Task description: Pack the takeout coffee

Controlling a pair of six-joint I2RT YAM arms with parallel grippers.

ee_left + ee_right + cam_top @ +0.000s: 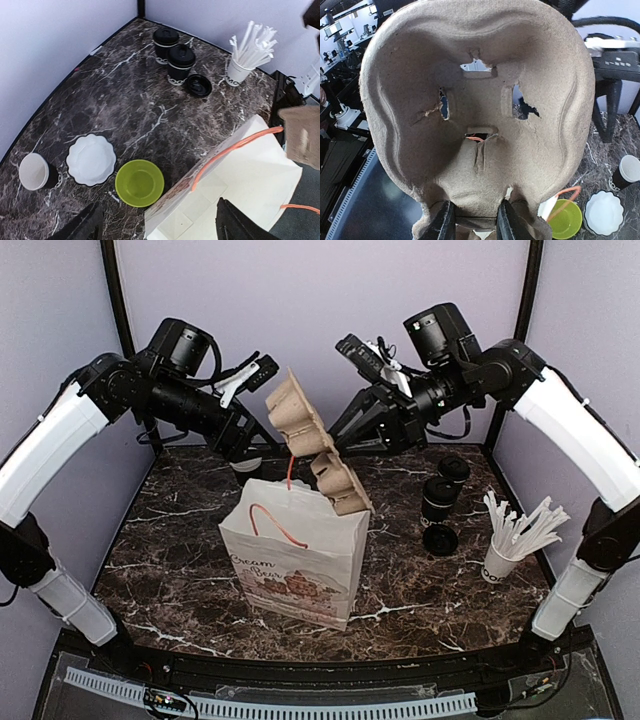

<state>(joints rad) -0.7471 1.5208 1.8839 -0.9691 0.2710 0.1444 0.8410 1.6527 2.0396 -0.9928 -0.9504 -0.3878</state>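
While under way, judged well short of done. Found takeout coffee (438, 498) upright on desk (180, 540) at 3 o'clock from paper bag (295, 560), lid on, touched by neither arm; yet to be lifted and bagged. Noted pulp cup carrier (310, 435) tilted over bag mouth, pinched at its middle by right jaws, with right arm (570, 430) extended from 2 o'clock. Observed left jaws spread wide and empty, with left arm (60, 435) raised at 10 o'clock, beside carrier.
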